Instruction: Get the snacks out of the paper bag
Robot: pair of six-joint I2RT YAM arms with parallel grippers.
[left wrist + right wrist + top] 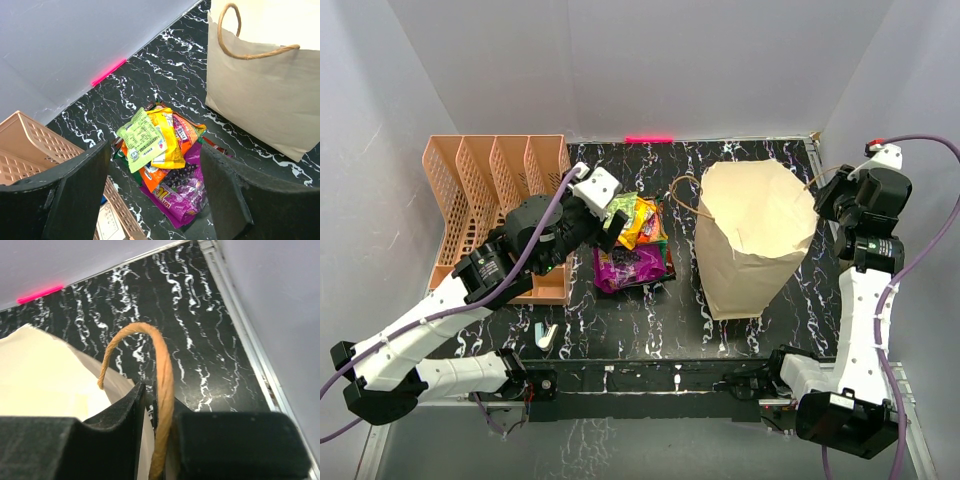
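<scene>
Far left stands the peach plastic lattice file rack (470, 190). Just right of it, the left gripper (155, 170) hovers with fingers spread wide, holding nothing. Below it the glossy snack packets (638, 250) lie piled on the black marbled tabletop (620, 320). Right of them stands the tall cream paper bag (750, 240), upright. The right gripper (157, 405) is pinched on its brown cord handle (162, 390).

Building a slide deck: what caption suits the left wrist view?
Open left pincer hovers over the piled snacks, paper bag standing beside them.
</scene>
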